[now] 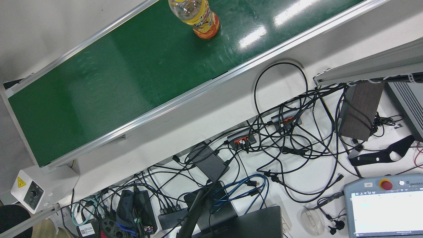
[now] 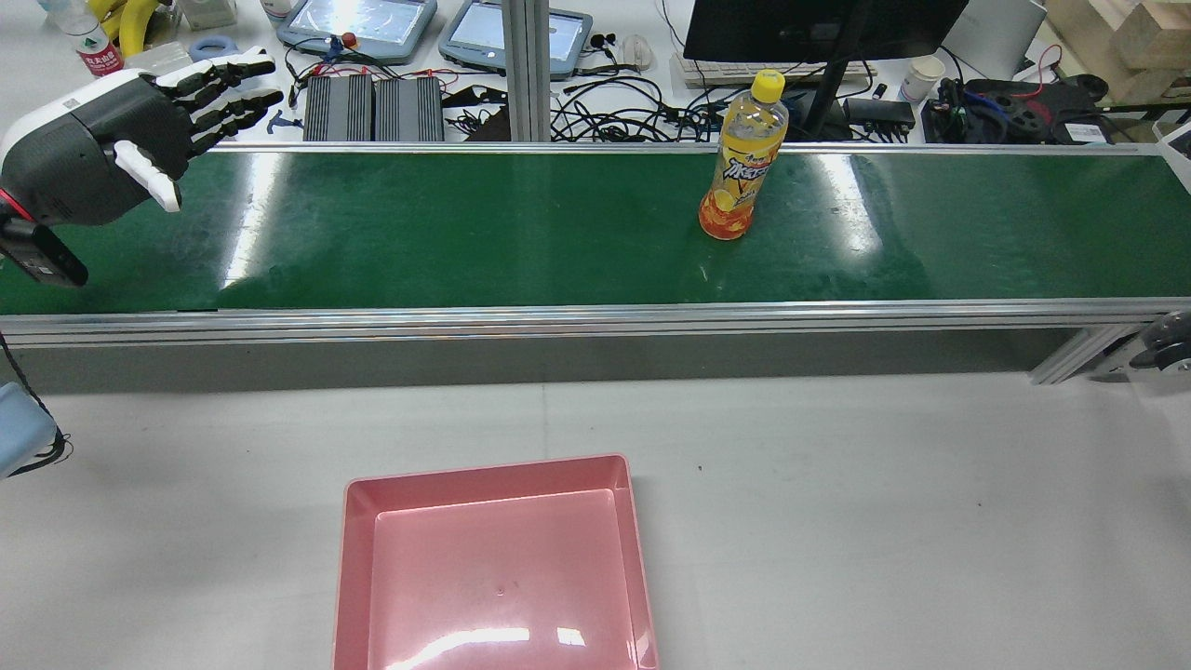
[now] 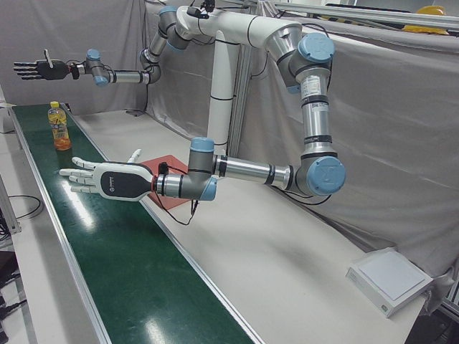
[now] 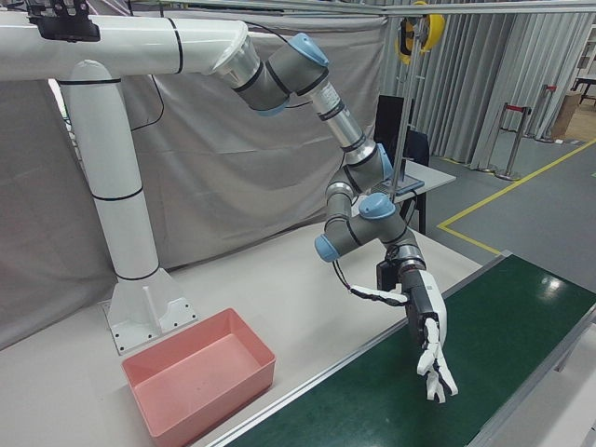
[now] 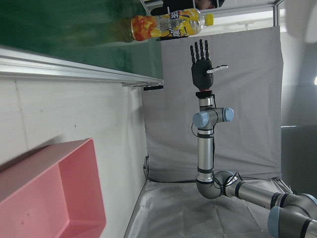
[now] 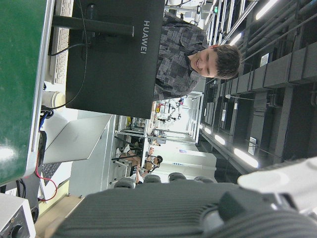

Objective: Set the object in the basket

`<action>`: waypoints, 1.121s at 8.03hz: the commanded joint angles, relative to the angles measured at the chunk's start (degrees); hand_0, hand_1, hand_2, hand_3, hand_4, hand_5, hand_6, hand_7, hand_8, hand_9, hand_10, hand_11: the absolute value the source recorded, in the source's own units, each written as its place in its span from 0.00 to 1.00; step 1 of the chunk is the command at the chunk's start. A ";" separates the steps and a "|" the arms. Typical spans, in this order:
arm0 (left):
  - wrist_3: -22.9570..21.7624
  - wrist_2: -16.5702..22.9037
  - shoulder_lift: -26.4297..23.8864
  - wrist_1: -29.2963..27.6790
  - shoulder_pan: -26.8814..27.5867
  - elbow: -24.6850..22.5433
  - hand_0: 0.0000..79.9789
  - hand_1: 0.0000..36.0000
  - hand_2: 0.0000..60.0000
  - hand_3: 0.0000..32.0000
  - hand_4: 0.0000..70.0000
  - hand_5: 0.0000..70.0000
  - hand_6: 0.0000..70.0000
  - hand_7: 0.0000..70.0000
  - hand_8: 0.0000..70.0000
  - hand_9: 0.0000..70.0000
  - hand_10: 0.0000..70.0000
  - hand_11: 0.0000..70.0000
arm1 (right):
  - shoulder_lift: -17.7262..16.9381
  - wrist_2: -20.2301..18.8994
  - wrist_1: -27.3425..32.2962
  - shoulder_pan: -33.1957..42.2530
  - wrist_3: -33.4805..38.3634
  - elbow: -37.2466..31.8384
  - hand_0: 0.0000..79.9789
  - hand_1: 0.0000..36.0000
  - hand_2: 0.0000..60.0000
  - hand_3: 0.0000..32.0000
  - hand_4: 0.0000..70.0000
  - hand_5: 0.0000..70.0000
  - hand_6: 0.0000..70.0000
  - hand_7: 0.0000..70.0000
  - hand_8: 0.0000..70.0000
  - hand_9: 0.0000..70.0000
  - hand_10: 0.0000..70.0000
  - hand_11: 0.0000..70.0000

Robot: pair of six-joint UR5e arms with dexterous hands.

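A yellow drink bottle (image 2: 742, 158) with a yellow cap stands upright on the green conveyor belt (image 2: 465, 233). It also shows in the front view (image 1: 198, 16), the left-front view (image 3: 59, 127) and the left hand view (image 5: 168, 25). The pink basket (image 2: 493, 558) sits empty on the white table before the belt. My left hand (image 2: 130, 130) is open, fingers stretched out over the belt's left end, far from the bottle; it also shows in the left-front view (image 3: 107, 179) and the right-front view (image 4: 428, 345). My right hand (image 3: 36, 69) is open and held high beyond the bottle.
Aluminium rails edge the belt (image 2: 558, 316). Behind the belt are a monitor (image 2: 819, 28), teach pendants (image 2: 358, 23), control boxes (image 2: 372, 93) and tangled cables (image 1: 281, 138). The arms' white pedestal (image 4: 140, 279) stands behind the basket (image 4: 196, 382).
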 commanded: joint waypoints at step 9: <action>2.02 -0.19 -0.51 0.01 0.41 0.05 0.74 0.07 0.00 0.09 0.17 0.22 0.00 0.01 0.13 0.17 0.03 0.06 | 0.00 0.00 0.00 -0.06 0.00 -0.05 0.00 0.00 0.00 0.00 0.00 0.00 0.00 0.00 0.00 0.00 0.00 0.00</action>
